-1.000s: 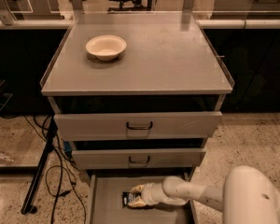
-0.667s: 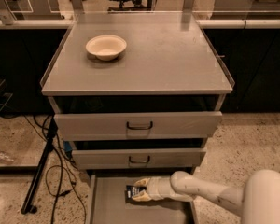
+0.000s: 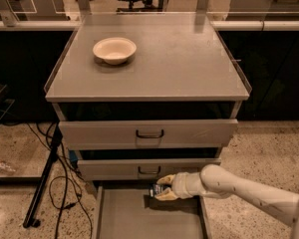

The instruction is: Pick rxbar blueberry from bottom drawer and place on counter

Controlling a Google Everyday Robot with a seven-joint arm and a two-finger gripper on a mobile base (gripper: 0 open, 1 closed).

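The rxbar blueberry (image 3: 153, 190) is a small dark wrapper with white lettering, held between the fingers of my gripper (image 3: 162, 187). The gripper is shut on it and holds it well above the floor of the open bottom drawer (image 3: 134, 218), close under the front of the middle drawer (image 3: 148, 170). My white arm (image 3: 239, 188) reaches in from the lower right. The counter (image 3: 179, 59) is the flat grey top of the cabinet, well above the gripper.
A cream bowl (image 3: 114, 50) stands on the counter's back left. The top drawer (image 3: 149, 132) and middle drawer are shut, with dark handles. A black stand (image 3: 42, 183) and cables lie on the floor to the left. Desks and a chair stand behind.
My gripper has risen with the bar from the drawer floor to just under the middle drawer front, moving slightly back. The arm has lifted with it.
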